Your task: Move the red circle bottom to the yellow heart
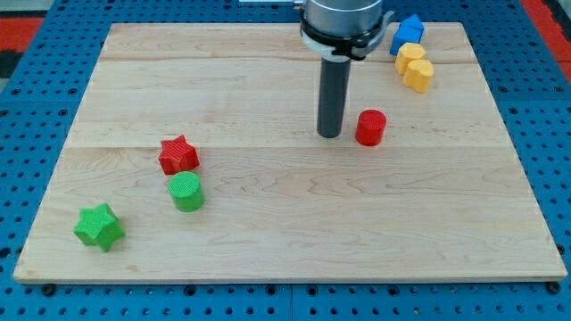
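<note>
The red circle stands right of the board's middle. The yellow heart lies near the view's top right, up and to the right of the red circle, with a gap between them. My tip rests on the board just left of the red circle, close to it but apart.
A yellow hexagon touches the yellow heart at the top right. A red star, a green circle and a green star sit at the lower left. The wooden board lies on a blue pegboard.
</note>
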`<state>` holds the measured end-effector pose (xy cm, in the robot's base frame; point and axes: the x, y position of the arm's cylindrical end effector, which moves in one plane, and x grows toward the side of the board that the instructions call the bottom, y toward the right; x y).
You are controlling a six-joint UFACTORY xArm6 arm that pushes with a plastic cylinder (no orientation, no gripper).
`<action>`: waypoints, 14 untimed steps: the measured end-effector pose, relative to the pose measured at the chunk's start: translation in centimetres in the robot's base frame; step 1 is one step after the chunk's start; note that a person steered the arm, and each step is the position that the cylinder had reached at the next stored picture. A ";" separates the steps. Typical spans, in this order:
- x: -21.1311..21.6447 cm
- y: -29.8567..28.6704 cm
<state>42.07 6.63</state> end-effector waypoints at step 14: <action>-4.7 9.6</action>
